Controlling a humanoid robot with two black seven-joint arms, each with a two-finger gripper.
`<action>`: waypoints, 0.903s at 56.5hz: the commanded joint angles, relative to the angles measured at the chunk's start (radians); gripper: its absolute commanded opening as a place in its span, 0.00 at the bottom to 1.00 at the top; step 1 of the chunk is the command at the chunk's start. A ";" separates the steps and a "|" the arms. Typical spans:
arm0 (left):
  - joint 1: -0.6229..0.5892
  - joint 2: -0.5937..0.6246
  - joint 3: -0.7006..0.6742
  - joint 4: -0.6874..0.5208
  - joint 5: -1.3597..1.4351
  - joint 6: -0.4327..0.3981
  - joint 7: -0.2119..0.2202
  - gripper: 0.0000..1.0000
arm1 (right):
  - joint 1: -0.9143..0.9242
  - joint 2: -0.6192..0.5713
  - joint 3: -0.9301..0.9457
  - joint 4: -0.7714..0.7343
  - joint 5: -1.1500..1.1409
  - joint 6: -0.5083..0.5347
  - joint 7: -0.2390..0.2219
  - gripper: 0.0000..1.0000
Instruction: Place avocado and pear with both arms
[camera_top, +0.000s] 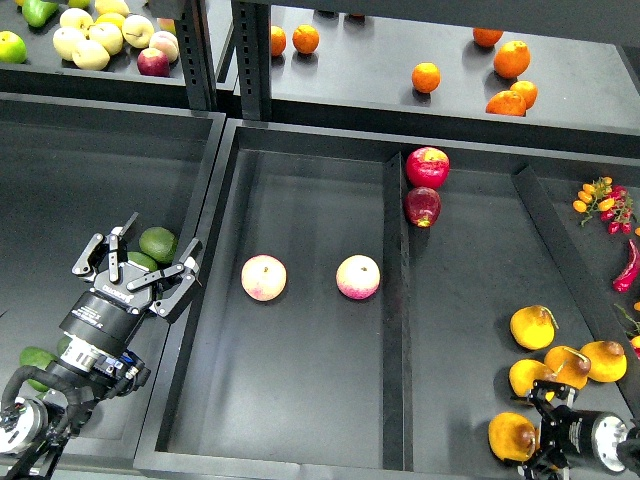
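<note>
The pear (511, 437), yellow-orange with a brown blotch, lies at the front of the right bin (470, 300). My right gripper (541, 428) is just right of it, fingers spread, the pear at its fingertips. My left gripper (143, 250) is open and hovers over the left tray (60, 200), directly above two green avocados: one (158, 242) shows between the fingers, the other (139, 262) is lighter and partly hidden. I cannot tell which is the very dark avocado. A third avocado (35, 360) lies behind my left arm.
Two pink-cream round fruits (264, 277) (358, 277) lie in the middle bin. Two red apples (427, 167) sit by the divider. Cleaner yellow pears (533, 327) (590, 362) lie behind my right gripper. Oranges (426, 77) and apples (105, 35) fill the back shelf.
</note>
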 joint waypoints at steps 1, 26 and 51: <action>0.001 0.000 0.000 0.000 0.000 0.000 0.000 0.98 | 0.047 0.057 0.121 0.006 0.042 -0.007 0.000 0.99; 0.007 0.000 0.004 -0.003 0.003 0.000 0.000 0.98 | 0.350 0.700 0.609 -0.035 -0.043 -0.238 0.000 0.99; 0.004 0.000 -0.003 0.034 0.049 0.000 -0.056 0.98 | 0.235 0.743 0.729 -0.061 -0.154 0.012 0.000 1.00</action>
